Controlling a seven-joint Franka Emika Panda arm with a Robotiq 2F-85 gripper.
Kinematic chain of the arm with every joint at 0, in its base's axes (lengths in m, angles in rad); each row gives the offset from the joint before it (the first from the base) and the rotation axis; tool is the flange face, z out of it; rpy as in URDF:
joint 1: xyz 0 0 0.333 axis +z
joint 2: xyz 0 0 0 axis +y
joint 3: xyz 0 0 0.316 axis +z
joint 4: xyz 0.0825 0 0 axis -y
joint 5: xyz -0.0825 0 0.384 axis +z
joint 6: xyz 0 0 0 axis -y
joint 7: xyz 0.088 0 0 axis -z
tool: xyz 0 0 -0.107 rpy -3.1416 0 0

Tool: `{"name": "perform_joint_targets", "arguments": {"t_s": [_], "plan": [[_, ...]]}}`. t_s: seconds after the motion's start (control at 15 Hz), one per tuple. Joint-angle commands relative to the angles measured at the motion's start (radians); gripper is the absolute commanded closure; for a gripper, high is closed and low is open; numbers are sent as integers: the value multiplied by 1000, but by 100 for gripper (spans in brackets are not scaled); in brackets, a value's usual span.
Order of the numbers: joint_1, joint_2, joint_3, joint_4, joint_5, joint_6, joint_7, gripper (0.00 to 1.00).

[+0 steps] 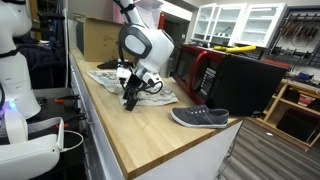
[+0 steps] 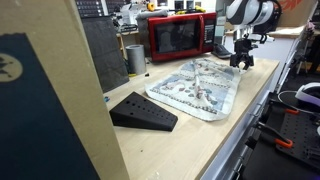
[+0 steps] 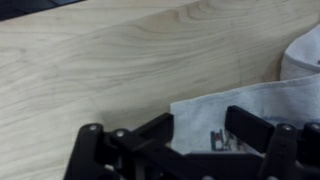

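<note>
A pale cloth (image 1: 108,77) with a dark printed pattern lies spread on the wooden counter (image 1: 150,135); it shows in both exterior views (image 2: 195,88). My gripper (image 1: 132,99) points down at one corner of the cloth, near the counter's edge (image 2: 241,62). In the wrist view the gripper (image 3: 200,125) straddles that corner of the cloth (image 3: 250,95), where there is a small printed label. The two black fingers (image 3: 150,130) stand apart with the cloth lying between them. I cannot tell whether the pads touch the fabric.
A dark grey shoe (image 1: 200,117) lies on the counter past the cloth (image 2: 142,112). A red microwave (image 2: 180,37) and a black box (image 1: 245,85) stand along the back. A cardboard box (image 1: 100,40) sits at the far end, and a metal cylinder (image 2: 135,58) stands beside the microwave.
</note>
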Motion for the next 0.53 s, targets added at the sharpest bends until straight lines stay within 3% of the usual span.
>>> {"name": "perform_joint_targets", "arguments": {"t_s": [0.0, 0.27, 0.47], "plan": [[-4, 8, 18, 9, 73, -29, -34, 66], [-5, 4, 17, 23, 93, -50, -40, 95], [-3, -3, 13, 43, 88, -63, -23, 100]]}}
